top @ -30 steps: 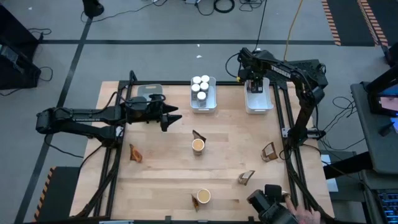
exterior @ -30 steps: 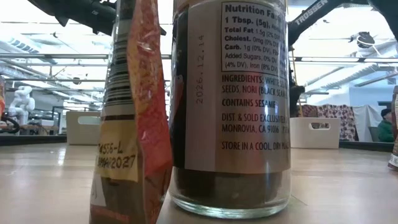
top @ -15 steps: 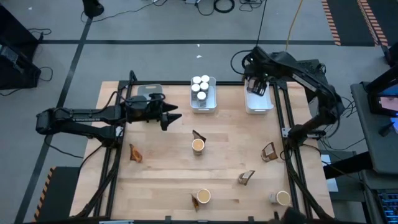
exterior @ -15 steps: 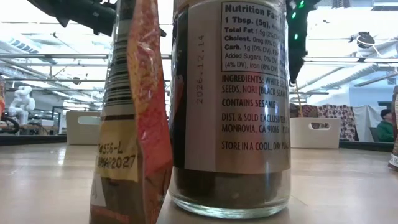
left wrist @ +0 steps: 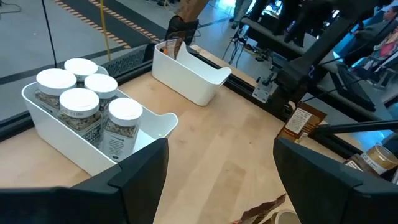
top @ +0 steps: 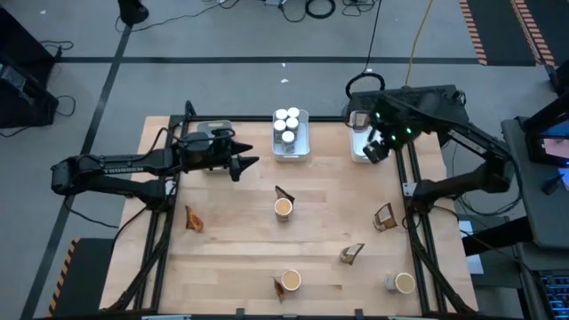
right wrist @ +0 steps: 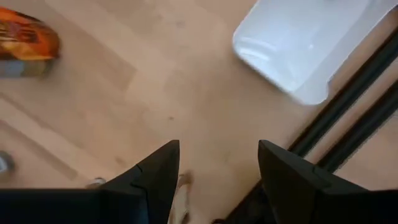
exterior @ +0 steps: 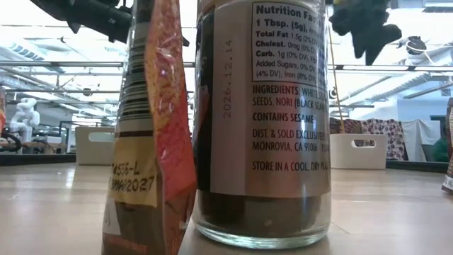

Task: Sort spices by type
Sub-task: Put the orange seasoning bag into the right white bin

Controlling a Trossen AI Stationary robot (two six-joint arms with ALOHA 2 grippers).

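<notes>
My right gripper (top: 377, 151) w/ fingers apart, empty, over right tray (top: 359, 153). Left gripper (top: 242, 166) also apart, empty, left of jar tray (top: 303, 147). Jars (top: 285, 123) in it; tubs (top: 283, 208), pouches (top: 384, 216) loose on tabletop (top: 231, 240) nearer me.

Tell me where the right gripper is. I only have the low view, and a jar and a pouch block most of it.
Observer: The right gripper hangs over the near end of the right white tray, fingers apart with nothing between them.
Operator: And the left one?
Observer: The left gripper is open too, over bare table beside the middle tray.
Operator: What's sorted so far?
Observer: Five white-capped jars stand together in the middle tray. Three tan-topped tubs are out loose on the table.
</notes>
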